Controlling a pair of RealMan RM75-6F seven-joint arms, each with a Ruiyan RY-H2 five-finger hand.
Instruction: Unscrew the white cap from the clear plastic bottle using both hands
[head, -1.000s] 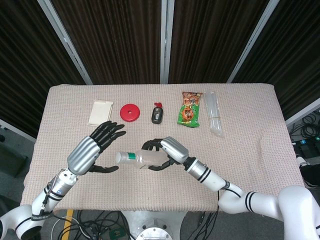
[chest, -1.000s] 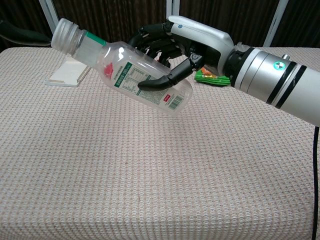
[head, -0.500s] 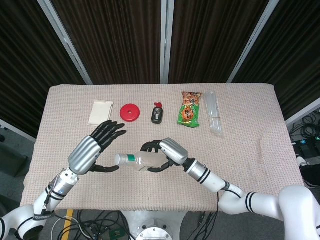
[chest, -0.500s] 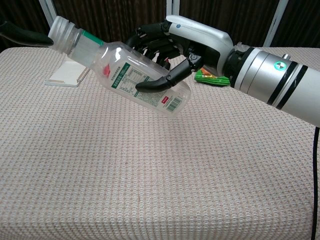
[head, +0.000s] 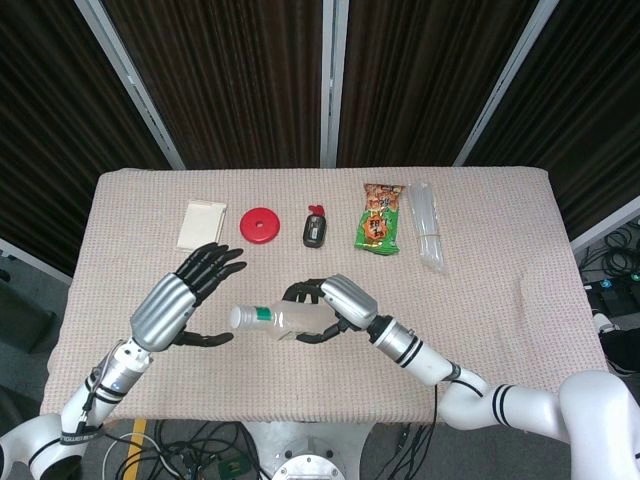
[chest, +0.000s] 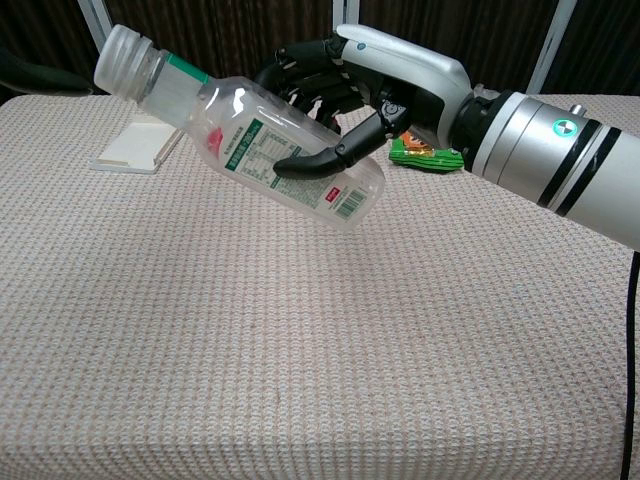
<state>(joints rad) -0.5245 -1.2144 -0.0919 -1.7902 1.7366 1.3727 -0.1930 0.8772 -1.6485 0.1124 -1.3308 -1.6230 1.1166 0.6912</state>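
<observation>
From the head view, my right hand (head: 335, 303) grips the clear plastic bottle (head: 285, 319) above the table (head: 500, 300), white cap (head: 241, 317) pointing at my left hand (head: 180, 305). That hand, fingers spread and holding nothing, has drawn slightly back from the cap since a moment ago, so unscrewing hasn't begun.

The chest view loses all but a finger of the left hand but shows the bottle tilted cap-up, lifted a touch higher, thumb across its label (chest: 262, 155).
</observation>
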